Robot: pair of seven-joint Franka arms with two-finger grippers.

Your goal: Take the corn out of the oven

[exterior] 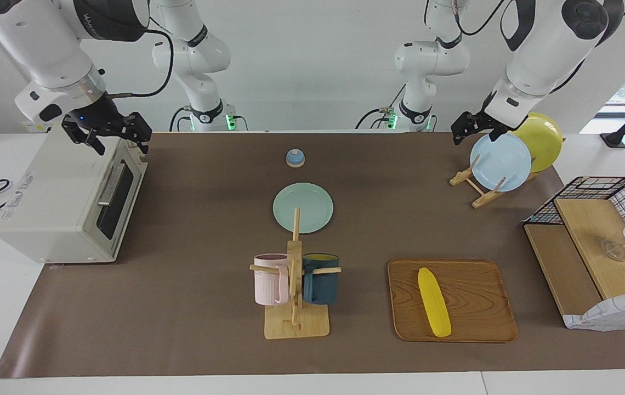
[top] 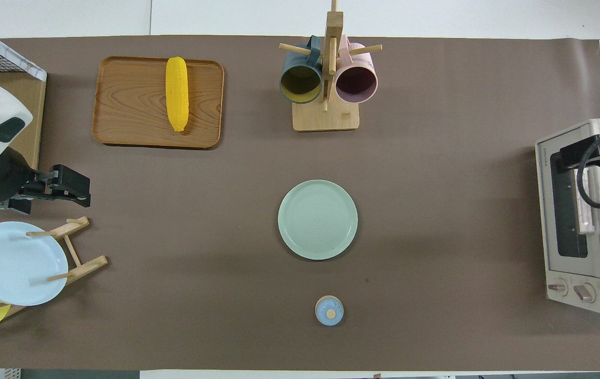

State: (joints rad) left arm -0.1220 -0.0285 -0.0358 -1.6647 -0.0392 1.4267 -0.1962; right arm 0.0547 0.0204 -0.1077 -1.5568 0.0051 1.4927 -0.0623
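Corn point(top: 177, 93) on wooden tray point(top: 126, 105), oven point(top: 589, 216) shut

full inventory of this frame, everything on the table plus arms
corn: 1, yellow, on tray
tray: 1, wooden, toward left arm's end
oven: 1, off-white, door shut, right arm's end
plate: 1, pale green, centre
mug rack: 1, wooden; pink mug, dark blue mug
lid: 1, blue, near robots
plate stand: 1; blue plate, yellow plate
wire basket: 1, black
left gripper: open, above plate stand
right gripper: open, over oven
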